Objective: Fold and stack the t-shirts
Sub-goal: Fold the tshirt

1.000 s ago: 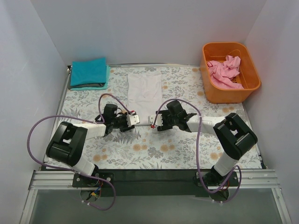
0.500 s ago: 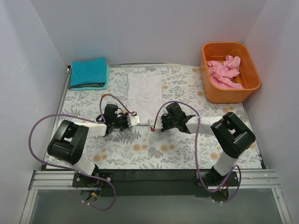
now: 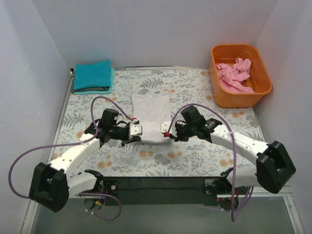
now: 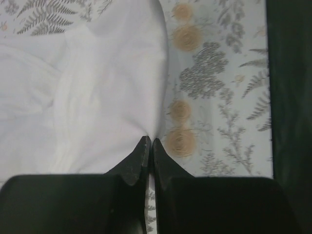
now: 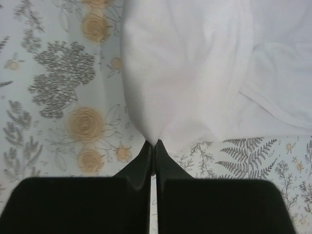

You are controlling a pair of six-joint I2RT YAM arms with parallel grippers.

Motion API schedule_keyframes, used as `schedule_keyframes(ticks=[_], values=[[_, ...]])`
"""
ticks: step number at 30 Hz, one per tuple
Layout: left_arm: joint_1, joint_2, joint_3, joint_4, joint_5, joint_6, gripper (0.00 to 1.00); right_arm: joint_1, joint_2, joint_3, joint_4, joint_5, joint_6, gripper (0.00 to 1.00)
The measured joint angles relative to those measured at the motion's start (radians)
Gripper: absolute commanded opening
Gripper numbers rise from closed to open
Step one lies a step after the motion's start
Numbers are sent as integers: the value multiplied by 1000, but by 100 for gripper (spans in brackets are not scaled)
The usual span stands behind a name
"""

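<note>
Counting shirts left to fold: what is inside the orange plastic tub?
A crumpled pink cloth shirt lies in the orange plastic tub, filling much of it. Whatever is beneath the shirt is covered and cannot be seen.

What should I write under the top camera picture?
The left pincer and right pincer grip the white t-shirt by its near end on the table.

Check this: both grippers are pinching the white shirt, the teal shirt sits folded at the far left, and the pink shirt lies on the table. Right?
No: the top view shows the pink shirt inside the orange tub, not on the table. The left gripper and right gripper pinch the white shirt, and the teal shirt sits folded far left.
</note>
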Motion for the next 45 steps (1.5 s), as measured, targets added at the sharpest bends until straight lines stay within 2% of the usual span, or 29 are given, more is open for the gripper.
schedule_keyframes(ticks=[3, 6, 10, 17, 23, 27, 30, 32, 34, 35, 36, 37, 38, 39, 43, 44, 45], values=[[-14, -134, 6, -132, 56, -31, 0, 14, -90, 0, -88, -48, 50, 1], [-19, -198, 34, -245, 98, -66, 0, 27, -152, 3, -163, -92, 90, 1], [-19, -197, 74, -349, 129, -111, 0, 31, -172, 32, -231, -119, 119, 1], [11, -185, 118, -397, 116, -140, 0, 29, -103, 148, -279, -114, 116, 1], [129, -46, 231, -370, 113, -139, 0, -20, 45, 281, -286, -118, 71, 1], [225, 113, 290, -302, 112, -146, 0, -82, 192, 386, -289, -138, 26, 1], [277, 257, 347, -226, 112, -167, 0, -138, 355, 529, -295, -162, 1, 2], [303, 354, 389, -182, 111, -181, 1, -177, 482, 653, -298, -177, -2, 6], [326, 467, 446, -133, 110, -194, 9, -208, 599, 765, -291, -190, -2, 26], [335, 518, 468, -104, 103, -204, 26, -217, 657, 822, -288, -193, 1, 41], [343, 566, 487, -76, 92, -210, 32, -224, 699, 862, -284, -190, 15, 50], [351, 612, 506, -55, 80, -225, 46, -235, 772, 932, -286, -189, 19, 70], [357, 652, 522, -38, 66, -241, 47, -240, 789, 946, -283, -189, 31, 70], [367, 694, 543, -33, 55, -265, 47, -249, 824, 978, -283, -189, 46, 80], [397, 777, 603, 2, 33, -343, 51, -281, 873, 1014, -279, -189, 140, 78], [404, 771, 603, 8, 31, -364, 52, -290, 871, 1015, -277, -199, 166, 76], [407, 762, 599, 23, 31, -381, 52, -298, 866, 1015, -274, -210, 191, 69]])
